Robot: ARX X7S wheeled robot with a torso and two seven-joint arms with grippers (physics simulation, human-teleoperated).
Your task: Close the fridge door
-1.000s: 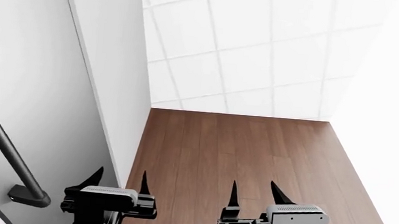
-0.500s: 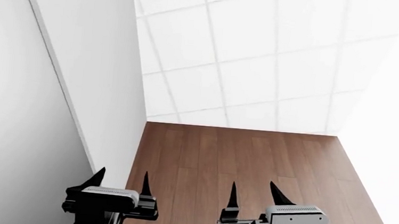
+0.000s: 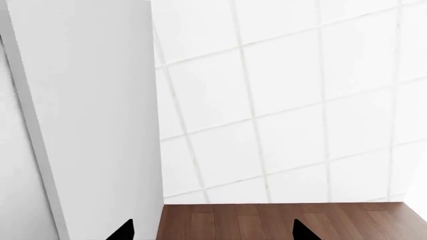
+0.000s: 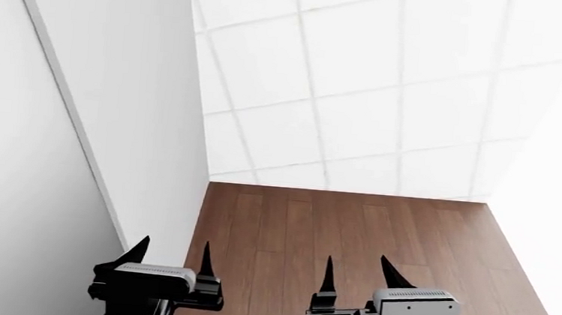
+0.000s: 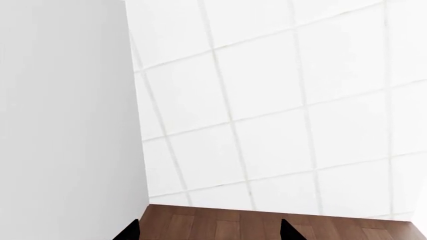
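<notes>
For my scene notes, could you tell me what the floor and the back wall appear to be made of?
The floor looks like dark brown wood planks with a matte finish: long boards with seams. The back wall looks like large white tiles, judging by its thin grout grid.

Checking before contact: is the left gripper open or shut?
Open: the left gripper's fingertips stand apart, holding nothing, beside the fridge door.

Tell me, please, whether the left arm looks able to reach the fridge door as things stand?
Probably yes: the left pincer is open and empty, right beside the fridge door, with nothing between them. The door's handle is out of view, so a flat push seems likelier.
</notes>
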